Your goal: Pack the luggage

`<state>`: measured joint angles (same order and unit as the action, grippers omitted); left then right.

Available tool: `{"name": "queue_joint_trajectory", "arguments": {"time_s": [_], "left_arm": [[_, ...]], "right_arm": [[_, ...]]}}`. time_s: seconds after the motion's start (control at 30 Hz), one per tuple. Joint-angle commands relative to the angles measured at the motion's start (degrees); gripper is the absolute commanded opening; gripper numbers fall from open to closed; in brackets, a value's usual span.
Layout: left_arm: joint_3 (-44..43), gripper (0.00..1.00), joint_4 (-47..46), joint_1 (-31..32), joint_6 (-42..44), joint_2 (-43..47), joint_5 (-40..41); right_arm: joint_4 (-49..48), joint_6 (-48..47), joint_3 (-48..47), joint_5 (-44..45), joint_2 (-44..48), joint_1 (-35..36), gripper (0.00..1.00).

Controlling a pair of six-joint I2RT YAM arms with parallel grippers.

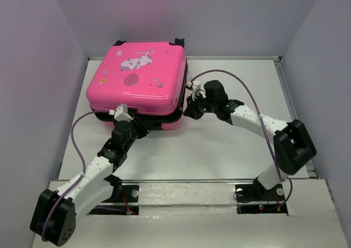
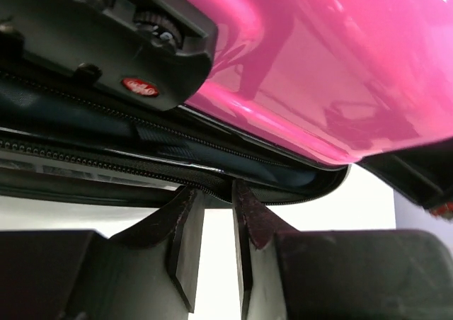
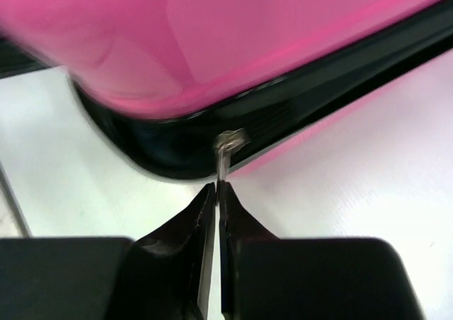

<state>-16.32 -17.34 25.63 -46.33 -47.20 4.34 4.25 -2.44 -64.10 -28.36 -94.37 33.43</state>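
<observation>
Item: luggage (image 1: 140,78), pink hard shell, lying flat with its lid down at the far-left corner of the desk (image 1: 230,149), wheels (image 1: 178,40) toward the far edge. The seam along the near side gapes, showing dark lining and an unclosed zip (image 2: 106,161). Judged stage: lid down, zipping up outstanding.

Left pincer (image 2: 216,196): at the near side of the case, below the black lock block (image 2: 141,72). Jaws narrowed to a slim gap with the desk showing through, tips against the lower zip lip, nothing seen held.

Right pincer (image 3: 216,189): at the corner of the case nearest the desk's middle. Jaws all but together, nipping the small metal zip pull (image 3: 228,144).

Handling assessment: the shell is stiff and glossy, so jaws would likely slip on its curved faces. The case looks small and probably light, liable to slide on the desk when the zip is dragged. Best holds are the zip pull, the fabric zip band and the lock block. One pincer should brace the case while the other draws the pull, which is thin and could slip free
</observation>
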Motion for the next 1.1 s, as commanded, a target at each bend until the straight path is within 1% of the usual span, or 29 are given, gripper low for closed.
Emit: {"name": "queue_joint_trajectory", "arguments": {"time_s": [0.0, 0.03, 0.13, 0.23, 0.27, 0.3, 0.37, 0.4, 0.47, 0.5, 0.6, 0.63, 0.67, 0.7, 0.73, 0.77, 0.83, 0.93, 1.07], "left_arm": [[-1.87, 0.30, -7.44, 0.21, 0.97, -5.87, -0.74], [-2.40, 0.30, -8.57, 0.30, 0.89, -6.41, -0.82], [-3.10, 0.28, -10.86, 1.53, 0.62, -8.69, -0.39], [-4.60, 0.27, -13.32, 3.37, -0.17, -11.85, 0.32], [-4.86, 0.26, -13.85, 4.59, -0.34, -12.56, 0.58], [-5.13, 0.26, -14.55, 5.04, -0.69, -13.78, 0.84], [-5.48, 0.24, -14.56, 5.83, -0.87, -14.06, 1.63], [-5.31, 0.24, -14.65, 6.19, -0.96, -13.45, 1.90], [-4.34, 0.23, -14.47, 6.19, -0.79, -12.48, 2.16], [-4.16, 0.23, -13.78, 6.19, -0.70, -11.43, 2.25], [-3.11, 0.19, -12.89, 6.19, -0.61, -10.02, 3.04], [-2.85, 0.14, -12.80, 6.19, -0.43, -9.58, 3.13], [-2.76, 0.12, -12.72, 6.19, -0.26, -9.49, 2.96], [-2.84, 0.11, -12.72, 6.19, -0.17, -9.58, 2.87], [-2.93, 0.06, -12.72, 6.19, -0.08, -9.84, 2.61], [-3.11, 0.06, -12.72, 6.19, 0.09, -9.93, 2.43], [-3.19, 0.06, -12.80, 6.19, 0.27, -10.19, 1.99], [-3.28, 0.06, -12.89, 6.19, 0.62, -10.02, 1.73], [-3.28, 0.06, -12.98, 6.19, 0.71, -10.02, 1.11]], "right_arm": [[-0.56, 6.82, 6.85, 9.89, 8.05, 4.35, 0.07], [-0.39, 7.44, 8.01, 12.51, 9.97, 6.02, 0.07], [2.24, 8.50, 10.22, 15.25, 11.22, 9.45, 0.07], [4.62, 9.90, 10.31, 18.32, 10.79, 18.83, 0.07], [4.80, 10.43, 10.31, 19.21, 10.26, 20.17, 0.07], [5.24, 11.91, 10.31, 22.87, 10.26, 20.79, 0.07], [5.33, 13.59, 11.01, 29.38, 11.48, 20.80, 0.07], [5.68, 13.34, 11.18, 32.72, 12.70, 18.80, 0.07], [7.78, 12.64, 8.56, 30.65, 13.59, 13.97, 0.07], [7.79, 12.55, 7.59, 30.99, 13.94, 12.64, 0.07], [10.15, 11.67, 2.15, 32.13, 13.51, 9.03, 0.42], [10.42, 11.23, 0.74, 34.57, 12.55, 8.32, 0.53], [10.86, 10.53, -2.06, 34.86, 11.76, 8.32, 0.68], [11.65, 9.57, -3.65, 34.95, 10.88, 7.45, 0.70], [11.92, 9.21, -4.97, 35.82, 8.78, 7.44, 0.69], [12.36, 8.16, -7.16, 36.09, 7.80, 6.92, 0.69], [12.62, 7.71, -9.02, 36.96, 5.87, 6.91, 0.66], [13.24, 6.92, -11.66, 36.72, 3.40, 6.30, 0.64], [14.02, 4.73, -14.21, 35.04, 0.25, 5.77, 0.56]]}}
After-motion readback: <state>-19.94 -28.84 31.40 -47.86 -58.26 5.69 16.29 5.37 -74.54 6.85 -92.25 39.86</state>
